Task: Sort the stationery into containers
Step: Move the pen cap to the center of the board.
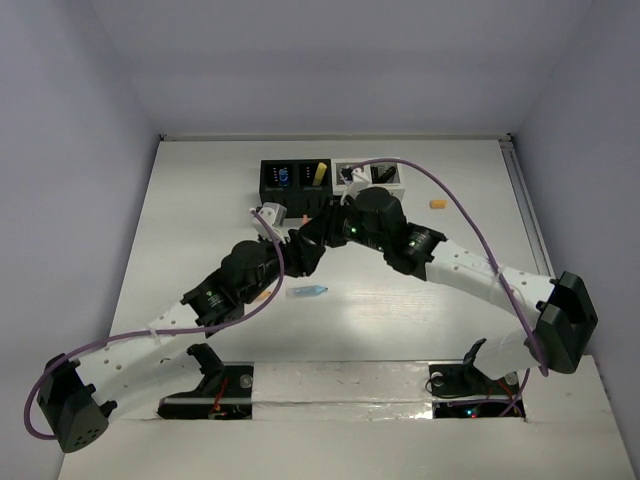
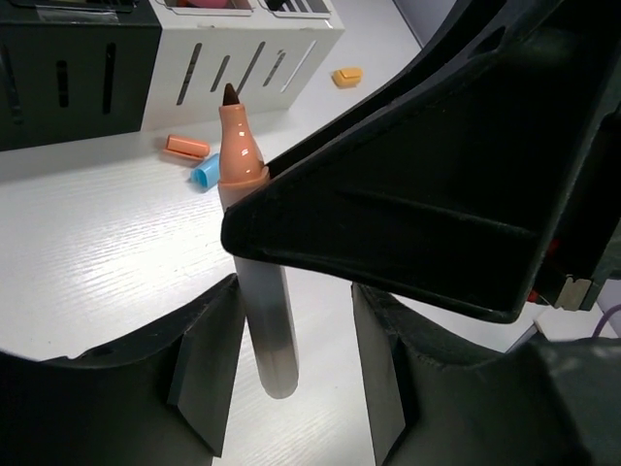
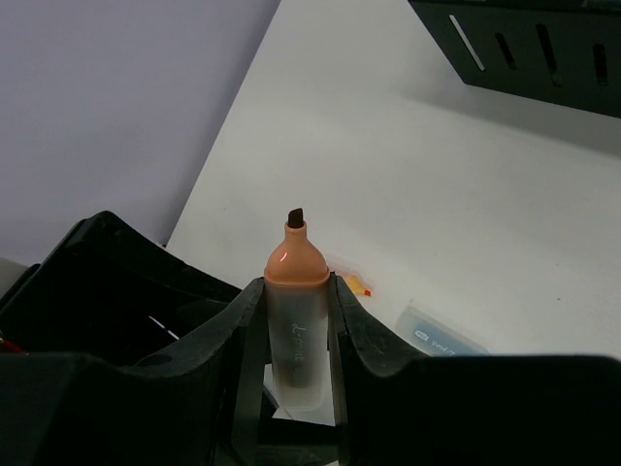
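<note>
The right gripper [image 3: 294,286] clamps an uncapped orange marker [image 3: 296,316] whose barrel sits loosely between the left gripper's [image 2: 294,291] parted fingers [image 2: 204,369].

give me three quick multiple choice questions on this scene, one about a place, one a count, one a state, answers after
1. Where does the small orange piece lie?
A at the near edge
B in the far left corner
C just right of the white holders

2. How many black holders stand in the row?
A one
B two
C four

3. The orange-necked marker in the right pincer is
A uncapped, its dark nib bare
B capped
C snapped in two

Answers:
1 C: the top view shows the orange piece alone beside the right end of the row.
2 B: two black holders sit left of the two white ones.
3 A: both wrist views show the dark nib above the orange neck, with no cap on it.
</note>
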{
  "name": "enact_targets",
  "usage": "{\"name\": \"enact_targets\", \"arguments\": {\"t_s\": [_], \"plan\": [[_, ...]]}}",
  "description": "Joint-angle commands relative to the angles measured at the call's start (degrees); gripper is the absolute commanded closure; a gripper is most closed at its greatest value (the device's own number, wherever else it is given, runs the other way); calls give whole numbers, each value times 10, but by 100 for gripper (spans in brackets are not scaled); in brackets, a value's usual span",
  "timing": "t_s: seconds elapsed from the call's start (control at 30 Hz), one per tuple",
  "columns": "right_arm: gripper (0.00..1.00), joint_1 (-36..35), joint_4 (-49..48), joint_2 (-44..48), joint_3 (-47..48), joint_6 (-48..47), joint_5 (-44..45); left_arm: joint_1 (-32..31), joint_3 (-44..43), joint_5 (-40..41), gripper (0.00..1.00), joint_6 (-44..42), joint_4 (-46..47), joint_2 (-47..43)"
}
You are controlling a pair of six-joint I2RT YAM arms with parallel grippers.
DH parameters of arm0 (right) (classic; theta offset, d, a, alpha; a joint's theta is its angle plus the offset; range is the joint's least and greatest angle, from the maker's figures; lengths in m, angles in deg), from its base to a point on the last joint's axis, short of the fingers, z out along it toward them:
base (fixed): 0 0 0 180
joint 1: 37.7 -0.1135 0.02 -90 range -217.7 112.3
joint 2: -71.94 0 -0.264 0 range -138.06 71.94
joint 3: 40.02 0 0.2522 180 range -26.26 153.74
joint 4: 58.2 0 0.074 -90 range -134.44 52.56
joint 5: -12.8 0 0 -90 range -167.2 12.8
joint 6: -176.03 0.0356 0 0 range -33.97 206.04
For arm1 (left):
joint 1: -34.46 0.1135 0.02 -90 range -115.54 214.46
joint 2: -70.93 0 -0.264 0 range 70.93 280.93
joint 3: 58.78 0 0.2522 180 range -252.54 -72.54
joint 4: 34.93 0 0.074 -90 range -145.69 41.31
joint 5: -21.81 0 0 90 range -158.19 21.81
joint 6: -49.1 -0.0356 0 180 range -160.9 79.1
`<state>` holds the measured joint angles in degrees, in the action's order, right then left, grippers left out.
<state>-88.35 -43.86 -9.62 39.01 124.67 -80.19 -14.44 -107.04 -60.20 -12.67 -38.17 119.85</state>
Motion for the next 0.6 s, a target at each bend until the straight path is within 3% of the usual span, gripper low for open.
{"name": "enact_targets", "arguments": {"t_s": [0.0, 0.57], "plan": [[99, -7, -45, 16, -1, -2, 7, -1, 3, -11, 55, 5, 27, -1], [99, -7, -69, 34, -19, -22, 26, -1, -10, -6, 63, 4, -5, 13]]}}
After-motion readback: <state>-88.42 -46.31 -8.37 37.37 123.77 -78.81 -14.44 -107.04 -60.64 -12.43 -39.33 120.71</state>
